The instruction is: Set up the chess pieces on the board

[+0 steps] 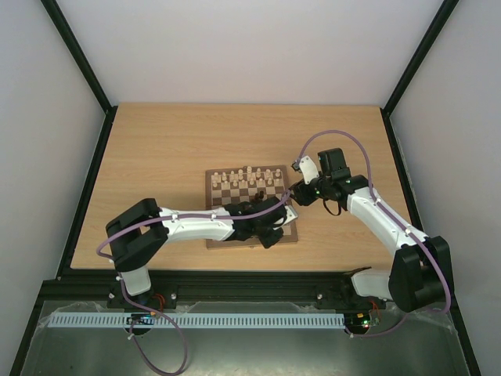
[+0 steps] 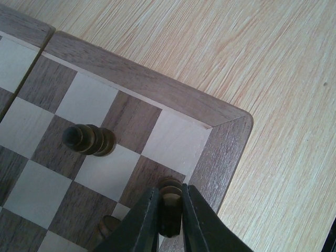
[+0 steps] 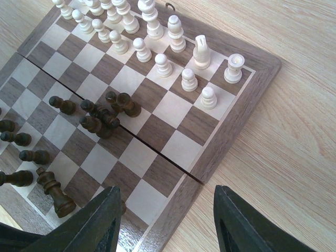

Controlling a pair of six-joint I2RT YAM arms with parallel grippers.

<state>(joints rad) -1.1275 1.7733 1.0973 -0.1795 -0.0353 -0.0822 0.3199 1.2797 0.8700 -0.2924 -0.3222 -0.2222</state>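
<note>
Left wrist view, bottom centre: your left gripper [image 2: 169,195] pinches a dark piece [image 2: 170,212]; your right gripper [image 3: 167,193] has its jaws apart.

on the tabletop [image 1: 156,157] lies the board [image 1: 221,200], two rows of chess pieces [image 1: 249,178] along its far edge, others scattered across its near half.

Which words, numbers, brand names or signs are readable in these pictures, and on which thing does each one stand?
No text can be read in any view.
The small square wooden chessboard, dark brown and cream checkered: no letters or numbers on its brown border.
The pale cream chess pieces and dark brown chess pieces: unmarked.
The white and black robot arms: any label is too small to tell.
</note>
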